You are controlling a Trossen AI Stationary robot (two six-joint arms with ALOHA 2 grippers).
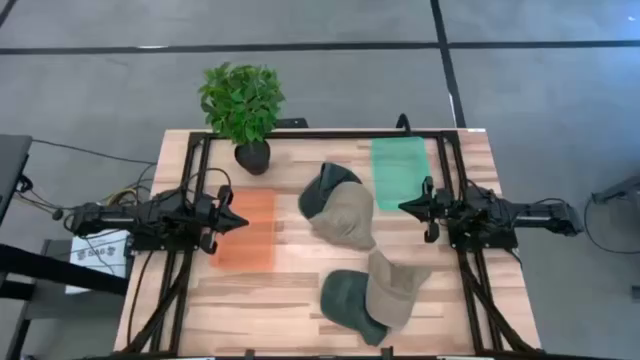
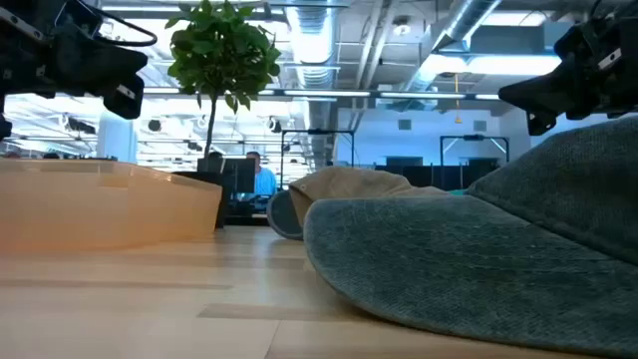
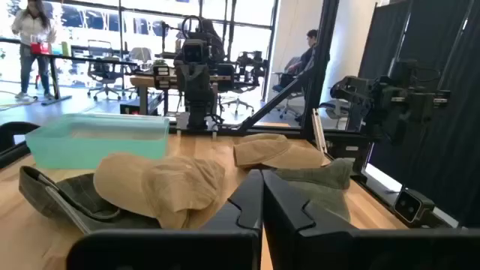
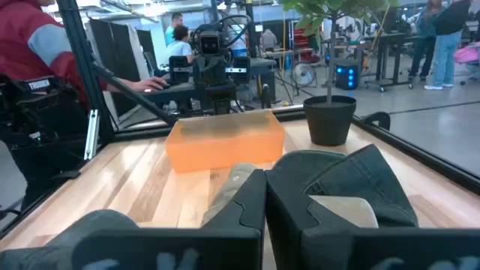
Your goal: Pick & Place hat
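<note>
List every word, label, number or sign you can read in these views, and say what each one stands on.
White label by the left arm's base, high view: dark print, too small to read.
Caps, orange bin, green bin, plant pot, left gripper, right gripper: no lettering visible.
Room beyond the table: no sign legible.

The pale wooden surface (image 1: 290,285), built of planks, carries a potted plant (image 1: 243,112) at its far edge, an orange bin (image 1: 246,228) on the left side and a green bin (image 1: 399,172) at the far right. Two tan and two green hats lie on it: one of each in the middle between the bins, the other two (image 1: 375,295) at the near edge.
</note>
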